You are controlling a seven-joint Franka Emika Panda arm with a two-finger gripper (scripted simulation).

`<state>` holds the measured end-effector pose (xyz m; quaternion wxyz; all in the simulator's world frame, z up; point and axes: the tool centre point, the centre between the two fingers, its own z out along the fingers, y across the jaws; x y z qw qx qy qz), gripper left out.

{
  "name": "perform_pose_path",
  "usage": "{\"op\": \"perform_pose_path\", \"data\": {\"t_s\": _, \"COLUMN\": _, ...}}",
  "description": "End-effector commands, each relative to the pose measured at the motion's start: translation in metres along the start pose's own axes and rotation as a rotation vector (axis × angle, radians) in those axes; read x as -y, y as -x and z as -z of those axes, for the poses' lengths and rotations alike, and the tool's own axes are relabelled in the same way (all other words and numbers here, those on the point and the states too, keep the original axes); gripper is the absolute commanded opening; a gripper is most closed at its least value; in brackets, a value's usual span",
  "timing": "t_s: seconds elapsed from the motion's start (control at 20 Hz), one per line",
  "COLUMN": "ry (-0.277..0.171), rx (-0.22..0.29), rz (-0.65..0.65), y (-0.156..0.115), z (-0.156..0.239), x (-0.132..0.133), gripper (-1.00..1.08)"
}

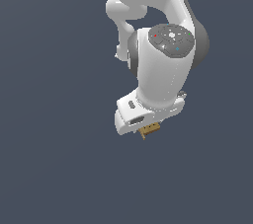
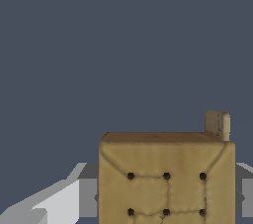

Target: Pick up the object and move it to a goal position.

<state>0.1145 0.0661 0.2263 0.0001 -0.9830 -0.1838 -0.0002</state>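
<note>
Seen from the exterior view, my pincer (image 1: 145,127) hangs at the end of the white arm, a little to 5 o'clock of the picture's centre, with the block (image 1: 149,130) peeking out from under the hand at its 5 o'clock edge. Only a tan sliver of the block shows there; the hand covers the rest, and I cannot see my fingers from this side. All around is a flat dark slate field, so I cannot tell whether the block rests on the worktop or hangs above it, and no goal marker shows anywhere.

Through the wrist view, the block (image 2: 166,178) fills the near part of the picture, tan with rows of dark dots and faint seams on its face, and a small tab standing up at one far corner. A grey finger (image 2: 88,196) sits against one side of it and a second finger (image 2: 244,196) against the other, so my pincer is wide open around the block and holding it between the two.

My judgement: the grasp is made, so the picking-up half looks done or nearly so. What remains is carrying the block to the goal, which I cannot locate from either view.

No brand, label or writing is readable on the block or the arm; the small coloured specks on the arm's grey cap are not letters.
</note>
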Motion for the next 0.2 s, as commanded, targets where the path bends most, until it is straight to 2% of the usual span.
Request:
{"op": "perform_pose_path", "data": {"t_s": 0.0, "ry": 0.0, "rx": 0.0, "rz": -0.001, "y": -0.0023, "z": 0.005, "x": 0.0022, "gripper": -1.0}}
{"op": "perform_pose_path", "data": {"t_s": 0.15, "ry": 0.0, "rx": 0.0, "rz": -0.001, "y": -0.0032, "z": 0.0064, "x": 0.003, "gripper": -1.0}}
